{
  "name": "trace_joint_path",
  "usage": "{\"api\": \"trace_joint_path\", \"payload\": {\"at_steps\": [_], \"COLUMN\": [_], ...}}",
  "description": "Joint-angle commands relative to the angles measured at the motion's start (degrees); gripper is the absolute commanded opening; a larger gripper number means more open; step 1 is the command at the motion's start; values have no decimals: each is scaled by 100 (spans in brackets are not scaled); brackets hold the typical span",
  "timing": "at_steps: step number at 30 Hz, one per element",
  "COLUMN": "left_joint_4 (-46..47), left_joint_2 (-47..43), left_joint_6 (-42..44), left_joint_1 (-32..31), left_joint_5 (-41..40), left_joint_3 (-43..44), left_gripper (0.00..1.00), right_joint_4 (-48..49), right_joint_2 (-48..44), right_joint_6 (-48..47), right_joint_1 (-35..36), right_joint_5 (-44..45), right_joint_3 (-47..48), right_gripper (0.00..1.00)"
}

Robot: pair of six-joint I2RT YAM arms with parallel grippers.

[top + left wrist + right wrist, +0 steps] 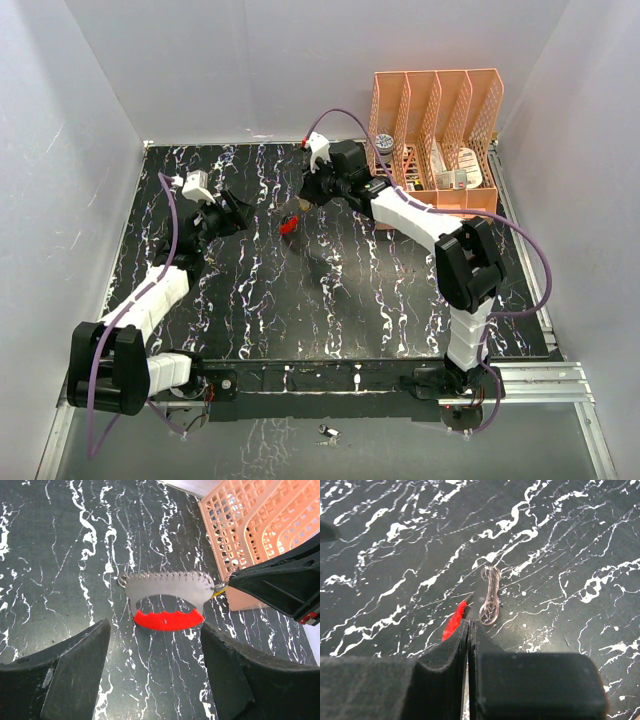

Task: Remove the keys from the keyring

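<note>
The keyring [165, 584], a coiled metal wire, shows in the left wrist view with the red key [169, 620] fanned out below it. A speck of the yellow key [219, 589] shows at its right end, pinched in my right gripper [227, 584], which is shut. In the right wrist view the right gripper [470, 623] is shut, with the red key [453, 622] beside it and the keyring's wire loop [490, 597] beyond. My left gripper [156, 630] is open and empty, just short of the red key [290, 224].
An orange mesh file organiser [440, 130] stands at the back right, close behind the right gripper [303, 200], and shows in the left wrist view [260, 525]. White walls enclose the black marbled table [330, 290]. A small metal item [328, 433] lies off the table's front edge.
</note>
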Motion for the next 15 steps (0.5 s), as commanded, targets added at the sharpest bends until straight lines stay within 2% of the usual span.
{"api": "trace_joint_path", "payload": {"at_steps": [1, 4, 10, 13, 15], "left_joint_4": [491, 677, 906, 1174, 1273], "left_joint_2": [18, 27, -78, -112, -120], "left_joint_6": [-140, -338, -482, -550, -596], "left_joint_1": [2, 3, 3, -5, -9], "left_joint_5": [442, 542, 1057, 1520, 1824], "left_joint_3": [232, 277, 476, 472, 474], "left_gripper": [67, 68, 80, 76, 69], "right_joint_4": [12, 12, 56, 214, 370], "right_joint_2": [-596, -952, -1803, -2123, -2228], "right_joint_6": [-124, -185, -484, -513, -478], "right_joint_1": [57, 105, 126, 124, 126], "right_joint_5": [-521, -934, -1741, -1925, -2001], "right_joint_3": [-135, -262, -693, -938, -1053], "right_gripper": [0, 0, 0, 0, 0]}}
